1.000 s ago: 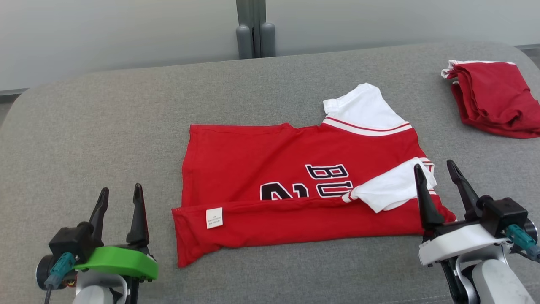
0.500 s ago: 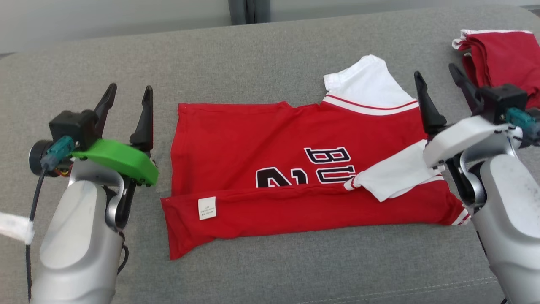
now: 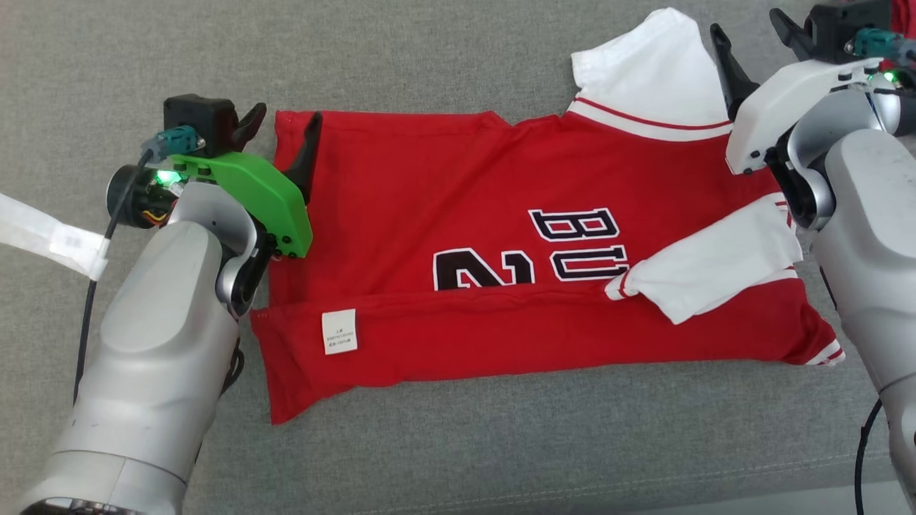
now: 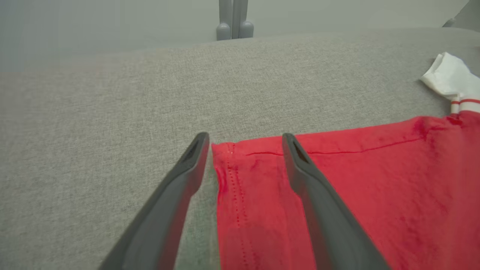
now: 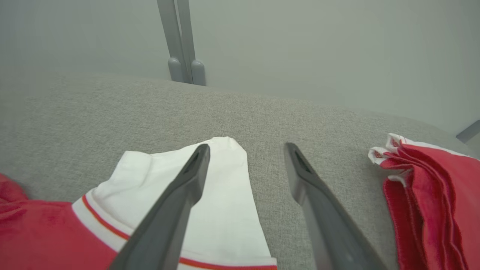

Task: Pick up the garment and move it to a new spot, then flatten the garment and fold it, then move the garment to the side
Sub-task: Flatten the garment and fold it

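- grey cushion (image 3: 458, 443): bare fabric along the near edge; the red garment (image 3: 429, 200) lies flat on it, centred between the two arms.
- near edge of the garment: a long strip is folded up over the body, with a white label (image 3: 338, 331) showing near its left end.
- above the strip: black-and-white lettering, partly covered by the fold.
- near sleeve (image 3: 715, 261): white, folded inward across the red body on the right side.
- left side: a white strap (image 3: 50, 236) runs across the cushion beside the left forearm.
- left gripper (image 3: 286, 114): jaws spread, nothing held. it sits at the garment's far left corner; in the left wrist view (image 4: 244, 137) one finger is over bare cushion and the other over red cloth. contact with the cloth cannot be confirmed.
- right gripper (image 3: 746, 21): jaws spread, nothing held. in the right wrist view (image 5: 246, 147) one finger is over the far sleeve (image 5: 225, 210), white with a red stripe, and the other is over bare cushion.
- second red garment (image 5: 442, 195): folded, apart from the first, further right.
- beyond the cushion: a grey post (image 5: 182, 45) against a pale wall (image 5: 337, 48).
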You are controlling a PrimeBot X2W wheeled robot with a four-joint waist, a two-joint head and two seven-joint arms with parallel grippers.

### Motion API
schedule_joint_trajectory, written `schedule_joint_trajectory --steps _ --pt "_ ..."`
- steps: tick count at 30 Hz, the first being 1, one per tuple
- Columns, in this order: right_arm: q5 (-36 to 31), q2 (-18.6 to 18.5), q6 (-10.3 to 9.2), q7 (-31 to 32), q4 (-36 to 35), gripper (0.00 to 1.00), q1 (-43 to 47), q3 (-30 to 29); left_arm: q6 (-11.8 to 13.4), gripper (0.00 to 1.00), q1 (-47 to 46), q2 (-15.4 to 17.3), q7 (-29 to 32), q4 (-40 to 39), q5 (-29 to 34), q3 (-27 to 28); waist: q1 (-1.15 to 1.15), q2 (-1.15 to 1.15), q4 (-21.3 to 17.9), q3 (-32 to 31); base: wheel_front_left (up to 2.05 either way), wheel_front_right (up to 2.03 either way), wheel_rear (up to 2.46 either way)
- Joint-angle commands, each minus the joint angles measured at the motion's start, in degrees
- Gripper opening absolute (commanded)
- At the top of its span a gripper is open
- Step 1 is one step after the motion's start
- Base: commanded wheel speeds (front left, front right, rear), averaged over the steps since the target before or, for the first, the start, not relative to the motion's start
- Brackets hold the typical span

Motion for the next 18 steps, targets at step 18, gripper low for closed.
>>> schedule_joint_trajectory --steps 18 --pt "7.03 0.27 0.01 1.88 19.32 1.0 -15.73 7.3 0.07 1.0 -9.76 -2.21 -1.06 12.43 -8.22 -8.85 0.0 0.0 3.4 7.66 0.0 0.0 0.0"
